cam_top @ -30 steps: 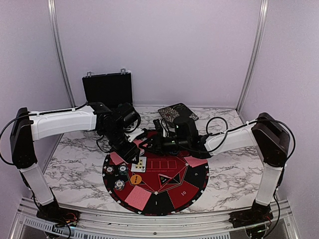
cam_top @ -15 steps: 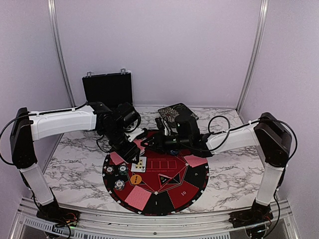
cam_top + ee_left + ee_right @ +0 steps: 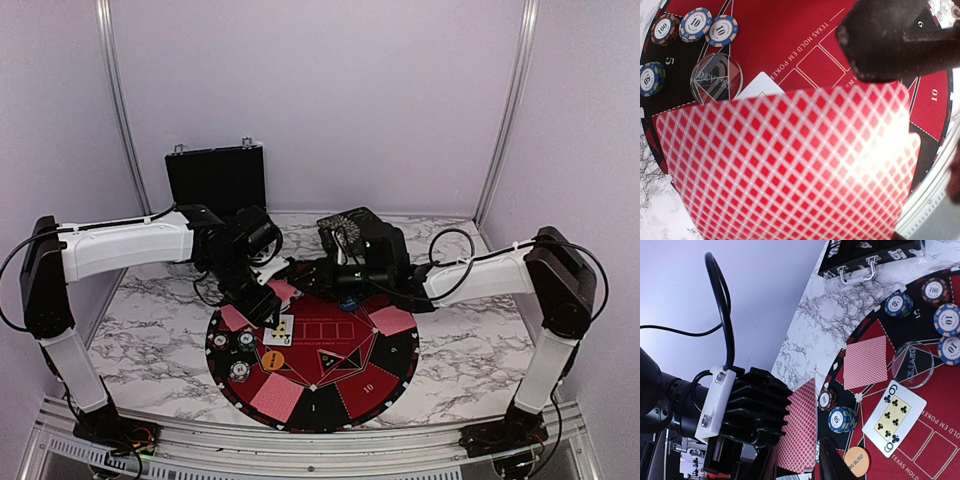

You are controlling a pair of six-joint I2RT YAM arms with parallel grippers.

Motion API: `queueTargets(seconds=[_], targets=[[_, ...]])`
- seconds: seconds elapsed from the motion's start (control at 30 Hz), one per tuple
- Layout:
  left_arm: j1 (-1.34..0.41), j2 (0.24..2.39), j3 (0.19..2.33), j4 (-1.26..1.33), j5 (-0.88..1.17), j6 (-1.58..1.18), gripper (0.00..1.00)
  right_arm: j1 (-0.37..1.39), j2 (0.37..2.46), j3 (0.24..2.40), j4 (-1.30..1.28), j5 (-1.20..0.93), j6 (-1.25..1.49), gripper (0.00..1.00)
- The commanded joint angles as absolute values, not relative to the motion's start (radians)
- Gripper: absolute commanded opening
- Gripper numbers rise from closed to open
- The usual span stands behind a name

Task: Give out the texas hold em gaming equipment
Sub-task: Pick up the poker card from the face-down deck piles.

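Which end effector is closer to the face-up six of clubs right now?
Left. The left end effector, holding a red-backed card, hovers just behind the six of clubs; the right end effector sits farther back and to the right.

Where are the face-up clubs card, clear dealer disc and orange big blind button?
face-up clubs card (image 3: 894, 417), right wrist view, middle of its white face.
clear dealer disc (image 3: 912, 365), right wrist view, centre of the disc.
orange big blind button (image 3: 857, 461), right wrist view, on its lettering.
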State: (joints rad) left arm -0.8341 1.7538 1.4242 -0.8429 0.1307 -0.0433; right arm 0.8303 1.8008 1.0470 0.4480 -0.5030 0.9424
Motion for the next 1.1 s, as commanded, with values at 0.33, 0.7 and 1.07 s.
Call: queueTargets(seconds=[0.33, 0.7, 1.07], targets=[[-0.833, 1.752, 1.456, -0.868, 0.136, -0.036, 0.34, 0.829, 1.782, 1.027, 0.476, -0.501, 0.963, 0.21], [-0.832, 1.756, 1.459, -0.868, 0.131, -0.035, 0.34, 0.836, 1.788, 1.02, 0.485, -0.509, 0.973, 0.14], [-0.833, 1.756, 1.457, -0.868, 0.13, -0.035, 0.34, 0.842, 1.797, 1.017, 0.495, -0.521, 0.981, 0.11]])
